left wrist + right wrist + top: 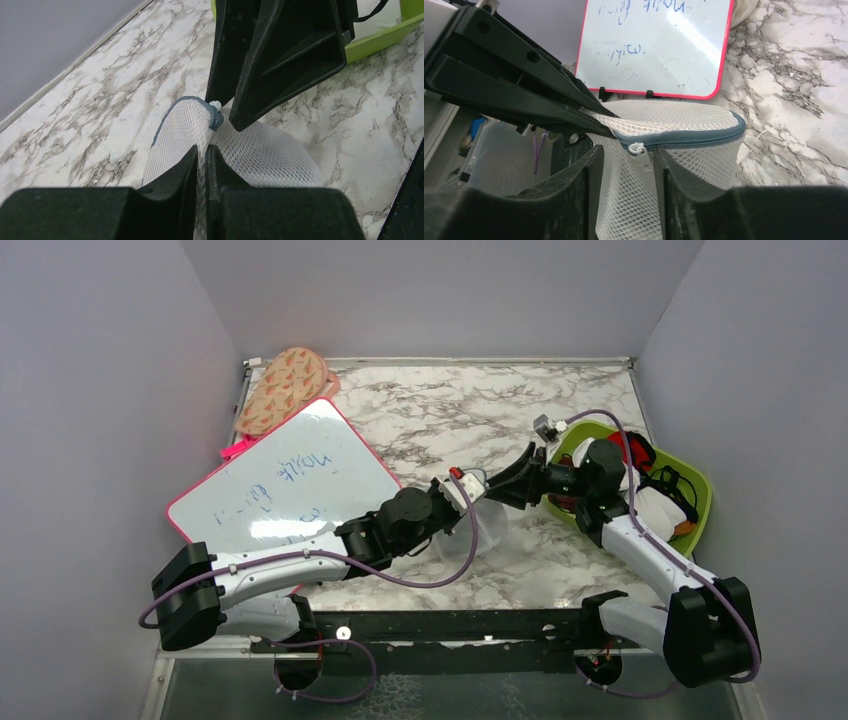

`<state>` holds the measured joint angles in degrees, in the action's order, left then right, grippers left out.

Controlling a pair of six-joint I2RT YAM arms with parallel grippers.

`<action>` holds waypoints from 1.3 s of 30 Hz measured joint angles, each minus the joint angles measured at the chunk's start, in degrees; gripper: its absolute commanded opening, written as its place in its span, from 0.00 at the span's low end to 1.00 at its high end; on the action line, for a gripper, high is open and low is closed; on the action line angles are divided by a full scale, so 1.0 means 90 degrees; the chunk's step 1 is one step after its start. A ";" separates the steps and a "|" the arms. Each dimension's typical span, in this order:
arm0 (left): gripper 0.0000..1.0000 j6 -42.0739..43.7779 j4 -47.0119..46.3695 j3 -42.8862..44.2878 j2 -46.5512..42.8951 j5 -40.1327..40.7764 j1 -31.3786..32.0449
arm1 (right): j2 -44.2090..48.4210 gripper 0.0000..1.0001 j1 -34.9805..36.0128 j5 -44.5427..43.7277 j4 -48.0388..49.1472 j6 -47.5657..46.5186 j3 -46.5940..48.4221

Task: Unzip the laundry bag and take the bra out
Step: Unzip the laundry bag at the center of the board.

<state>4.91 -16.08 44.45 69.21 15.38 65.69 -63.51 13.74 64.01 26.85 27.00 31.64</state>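
At the near edge of the marble-patterned table [560,570], two robot arms reach inward and meet over the middle. The laundry bag [684,117], a squat drum of white mesh, sits there between them, its dark zipper line [704,139] run all the way round the rim, so the bag looks fully zipped.

The left gripper [201,150] is clamped tight on a thin fold of the bag's mesh just below the rim. The right gripper [629,152] faces it, fingers partly apart, straddling the small white zipper pull [640,148], which hangs between them with a gap on each side; it holds nothing yet.

The bra cannot be seen; no dark shape shows through the mesh in these views, so it is probably hidden inside.

Likely risks: the pull is small and dangles loosely, so the right fingers could close past it or catch mesh along with it, jamming the slider. The left's pinch is on thin fabric and could slip, letting the whole bag drag.

Farther left lies a pink-framed whiteboard [280,480]; farther right, a lime-green tray [700,505] holds a dark red cloth [632,448] and a white cloth [655,508]. At the far left corner rests an oval patterned pad [285,390]
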 measured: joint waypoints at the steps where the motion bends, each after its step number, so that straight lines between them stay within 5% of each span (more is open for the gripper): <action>1: 0.00 0.0002 0.0000 0.0000 0.0000 0.0000 0.0000 | -0.0036 0.30 0.0000 0.0036 0.0044 0.0027 -0.0032; 6: 0.00 0.0007 0.0007 0.0000 0.0000 -0.0046 0.0000 | -0.0090 0.26 -0.0029 0.0083 0.0092 0.0034 -0.0165; 16: 0.00 0.0046 0.0010 0.0000 0.0002 -0.0095 0.0000 | -0.0061 0.01 -0.0034 0.0024 -0.0070 -0.0148 -0.0163; 27: 0.00 0.0192 -0.0032 0.0000 0.0002 -0.0095 0.0007 | 0.0692 0.05 -0.0005 -0.0891 -0.1821 -0.0731 0.0090; 39: 0.00 0.0255 -0.0012 0.0000 0.0005 -0.0087 0.0000 | 0.0500 0.21 0.0000 -0.0933 -0.2108 -0.0988 0.0124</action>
<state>7.20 -16.19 44.45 69.25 14.59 65.69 -59.00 13.74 55.61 7.88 18.11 32.75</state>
